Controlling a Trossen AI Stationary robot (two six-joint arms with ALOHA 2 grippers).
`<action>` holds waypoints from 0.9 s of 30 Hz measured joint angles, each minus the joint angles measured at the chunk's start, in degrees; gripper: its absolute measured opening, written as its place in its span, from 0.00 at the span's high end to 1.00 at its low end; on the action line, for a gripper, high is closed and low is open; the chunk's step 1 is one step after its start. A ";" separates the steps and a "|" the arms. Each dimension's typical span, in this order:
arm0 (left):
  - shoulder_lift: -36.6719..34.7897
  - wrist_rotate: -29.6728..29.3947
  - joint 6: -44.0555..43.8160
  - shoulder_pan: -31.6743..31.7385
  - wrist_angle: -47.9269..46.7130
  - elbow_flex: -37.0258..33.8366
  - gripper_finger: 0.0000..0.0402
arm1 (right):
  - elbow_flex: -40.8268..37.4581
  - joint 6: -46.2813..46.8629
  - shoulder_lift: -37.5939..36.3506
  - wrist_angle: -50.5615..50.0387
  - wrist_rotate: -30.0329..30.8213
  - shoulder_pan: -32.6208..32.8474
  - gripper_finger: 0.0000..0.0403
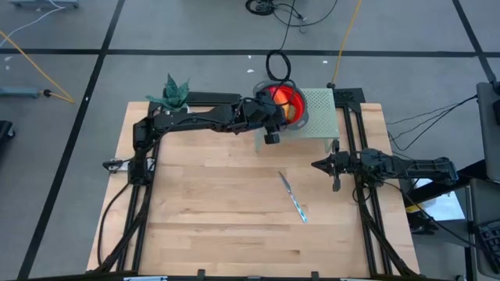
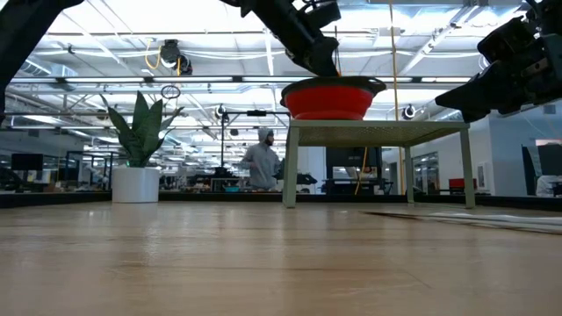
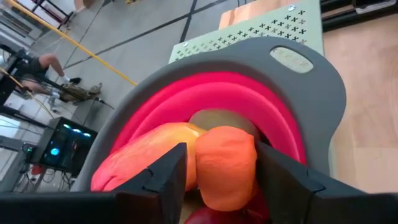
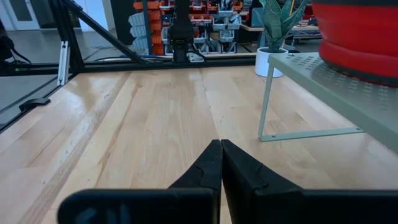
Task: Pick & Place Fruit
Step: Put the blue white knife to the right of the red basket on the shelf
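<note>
The red bowl with grey rim (image 1: 301,100) stands on a pale green perforated shelf (image 1: 322,117) at the table's far side; in the low view the bowl (image 2: 329,99) sits on top of the shelf. My left gripper (image 3: 221,171) hangs over the bowl, part open around an orange piece of fruit (image 3: 225,167). Beneath it in the bowl lie a larger red-orange piece (image 3: 149,155), an olive-brown oval (image 3: 217,119) and a dark red piece (image 3: 214,216). My right gripper (image 4: 221,163) is shut and hovers over the table's right side (image 1: 324,165). My left gripper has the orange fruit (image 3: 225,167) between its two fingers, one on each side of it, coming from above and pointing down into the bowl. The fruit still rests in the bowl.
A slim silver-blue knife (image 1: 294,197) lies on the bare wood in the table's middle, near the right. A potted plant (image 1: 173,92) stands at the far left corner. The shelf's thin legs (image 4: 266,112) stand on the table. People show far behind in the room.
</note>
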 joint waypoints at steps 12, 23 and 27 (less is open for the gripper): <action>-0.09 -11.64 6.00 -0.35 1.54 -0.02 0.47 | 0.00 0.00 0.00 0.00 0.00 0.01 1.00; -0.28 -13.05 10.07 -1.53 2.82 0.79 0.47 | 0.00 0.02 0.00 0.04 0.00 -0.01 1.00; -0.77 -17.20 10.65 -2.19 3.05 0.79 0.47 | 0.00 0.02 0.00 0.04 -0.01 0.00 1.00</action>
